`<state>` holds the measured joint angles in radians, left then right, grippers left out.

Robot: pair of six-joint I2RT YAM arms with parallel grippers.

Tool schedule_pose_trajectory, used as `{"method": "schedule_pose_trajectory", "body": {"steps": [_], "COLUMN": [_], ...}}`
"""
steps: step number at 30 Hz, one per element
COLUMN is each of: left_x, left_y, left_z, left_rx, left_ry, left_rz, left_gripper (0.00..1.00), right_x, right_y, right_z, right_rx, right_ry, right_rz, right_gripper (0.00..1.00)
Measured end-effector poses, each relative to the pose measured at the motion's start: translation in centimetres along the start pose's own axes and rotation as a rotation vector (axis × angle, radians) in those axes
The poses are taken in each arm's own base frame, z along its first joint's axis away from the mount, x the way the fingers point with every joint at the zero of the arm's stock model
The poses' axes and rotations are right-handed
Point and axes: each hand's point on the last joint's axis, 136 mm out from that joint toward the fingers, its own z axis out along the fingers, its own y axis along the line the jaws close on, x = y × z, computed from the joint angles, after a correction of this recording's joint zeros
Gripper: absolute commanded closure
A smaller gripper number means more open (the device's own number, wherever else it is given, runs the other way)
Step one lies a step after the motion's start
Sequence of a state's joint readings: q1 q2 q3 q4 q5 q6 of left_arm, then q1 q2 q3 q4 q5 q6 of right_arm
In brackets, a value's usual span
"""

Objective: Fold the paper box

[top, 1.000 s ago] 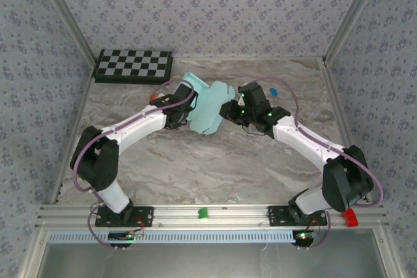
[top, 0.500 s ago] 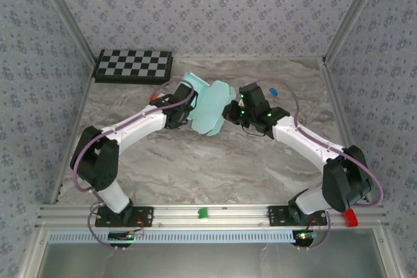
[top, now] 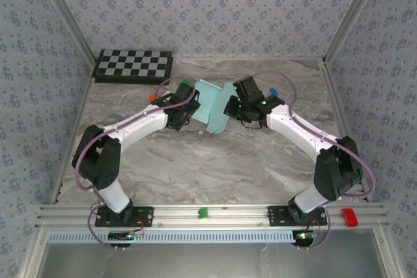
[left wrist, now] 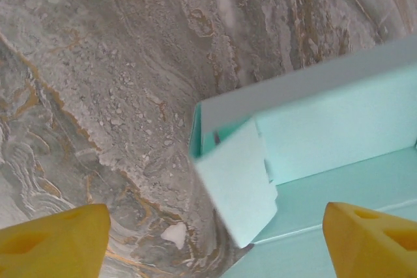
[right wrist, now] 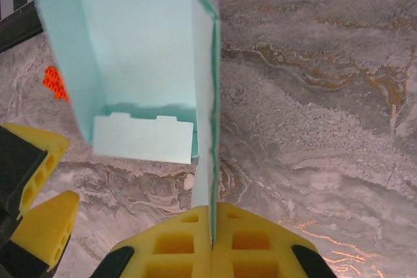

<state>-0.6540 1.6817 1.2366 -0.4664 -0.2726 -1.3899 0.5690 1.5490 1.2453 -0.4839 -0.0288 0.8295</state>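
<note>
Left claw point(top: 184, 110) is spread wide, yellow fingertips point(left wrist: 52, 239) well apart on either side of a corner of the paper box point(top: 210, 105), not gripping it. Just far-left of that claw an orange block point(top: 154, 97) lies on the marbled desk point(top: 195, 161). The paper box is pale aqua and partly folded, walls up, one small end flap leaning inward. It is over the far middle of the desk, between the two claws. Right claw point(top: 229, 107) is pressed together, pinching the box's right wall edge-on between yellow pads point(right wrist: 182, 245). Further right lies a blue block point(top: 274, 92), apart from the box.
</note>
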Motion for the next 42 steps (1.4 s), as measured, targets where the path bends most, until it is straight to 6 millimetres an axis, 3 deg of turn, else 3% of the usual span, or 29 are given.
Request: {"method": "schedule_pose_trajectory", "body": {"steps": [4,11,19,26,34,42], "left_x": [-0.1,-1.4,-3.6,-4.2,-2.7,-1.8], "left_y": [-0.2,-1.2,-4.5,-5.1,-4.3,-3.1], "left_z": [-0.2,-1.9,-3.4,-1.1,2.6,4.0], "left_rx": [0.01,0.046,0.123,0.131,0.081,0.078], "left_ry": [-0.007,-0.057,-0.047,0.027,0.127,0.183], "left_rz": [0.085,0.271,0.544,0.692,0.79,0.776], "left_gripper": [0.07,0.06,0.09,0.18,0.37,0.56], "right_x": [-0.7,-1.8,-2.0,-1.8,-2.2,-2.4], "right_y": [0.0,-1.2,-2.4,-2.5,-2.1,-0.9], "right_z": [-0.2,-1.6,-3.7,-4.6,-3.0,-2.0], "right_rx": [0.038,0.119,0.203,0.212,0.216,0.237], "right_ry": [0.017,0.07,0.146,0.226,0.327,0.376], "right_rz": [-0.042,-0.149,-0.382,-0.61,-0.813,-1.008], "right_gripper": [1.0,0.99,1.0,1.0,1.0,1.0]}}
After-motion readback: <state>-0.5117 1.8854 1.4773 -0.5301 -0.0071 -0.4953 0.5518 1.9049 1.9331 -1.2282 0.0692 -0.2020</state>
